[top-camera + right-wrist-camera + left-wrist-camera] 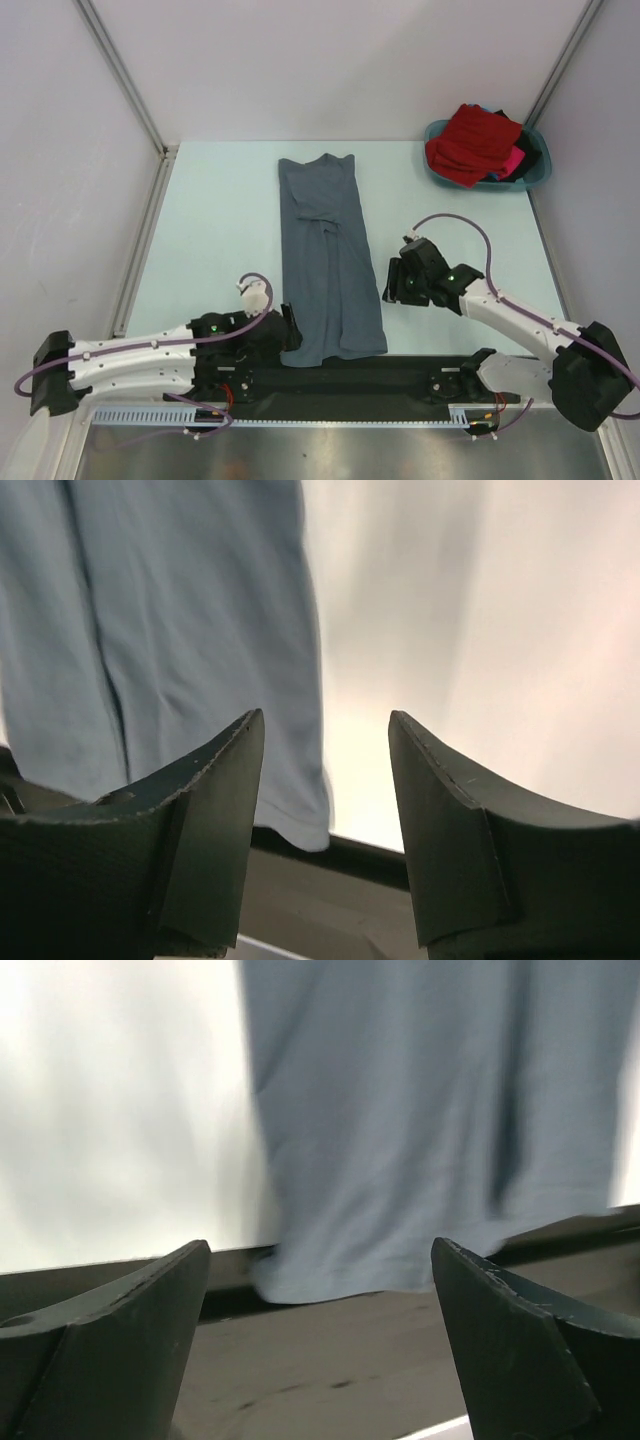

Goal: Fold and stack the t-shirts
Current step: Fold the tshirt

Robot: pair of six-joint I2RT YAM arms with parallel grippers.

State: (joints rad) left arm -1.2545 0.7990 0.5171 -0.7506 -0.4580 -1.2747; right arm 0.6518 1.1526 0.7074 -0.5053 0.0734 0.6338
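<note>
The grey shirt (325, 260) lies flat in the middle of the table (220, 220), folded lengthwise into a long strip running near to far. Its hem is at the near edge, just over the black strip (400, 370), and its collar is at the far end. It looks light, limp and not fragile. It should sag and slide when lifted, so it wants a pinch through all layers at the hem corners, one on each side, to carry the near end over to the far end without the fold spreading.

The left gripper (290, 330) sits low at the near left corner of the hem. Its jaws are spread wide and hold nothing, and the wrist view shows the hem just ahead of the gap. The right gripper (395, 282) hovers just right of the strip, near the hem end. Its jaws are partly apart and empty, with the cloth edge beside its left finger (215, 810).

The red shirt (475, 140) and other shirts wait in the basin (540, 178) at the far right
</note>
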